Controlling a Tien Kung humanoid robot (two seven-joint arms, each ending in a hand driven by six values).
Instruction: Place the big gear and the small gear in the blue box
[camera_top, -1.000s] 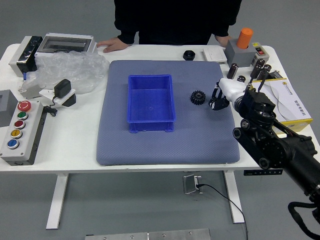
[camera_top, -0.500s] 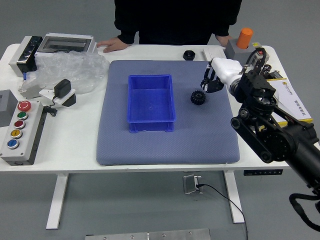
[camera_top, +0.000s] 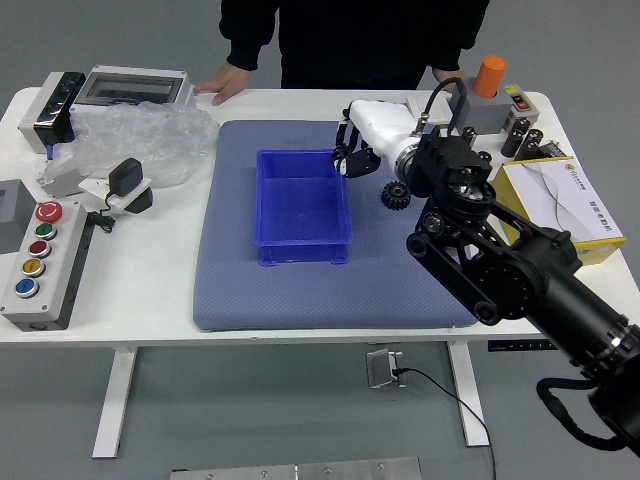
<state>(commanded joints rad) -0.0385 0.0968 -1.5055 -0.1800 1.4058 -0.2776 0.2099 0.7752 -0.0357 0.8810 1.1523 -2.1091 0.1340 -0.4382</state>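
Reaching in from the lower right of the frame, the robot's right hand (camera_top: 380, 135) is held over the far right corner of the blue box (camera_top: 302, 215). Whether the hand is released, clenched or closed on a gear cannot be told, as its grip is dark and partly hidden. The blue box is set at the centre of the frame, on the grey-blue mat (camera_top: 335, 300). 1 black gear (camera_top: 396, 195) is seen lying flat on the mat, just to the right of the box and below the hand in the frame; whether it is the big or the small 1 cannot be told. At the top of the frame, 2 hands of a person are seen by the table's far edge: 1 hand (camera_top: 224, 82) is rested on it at the upper left, and the other (camera_top: 450, 75) is partly hidden at the upper right. A control box with 5 buttons (camera_top: 52, 285) is placed at the left.
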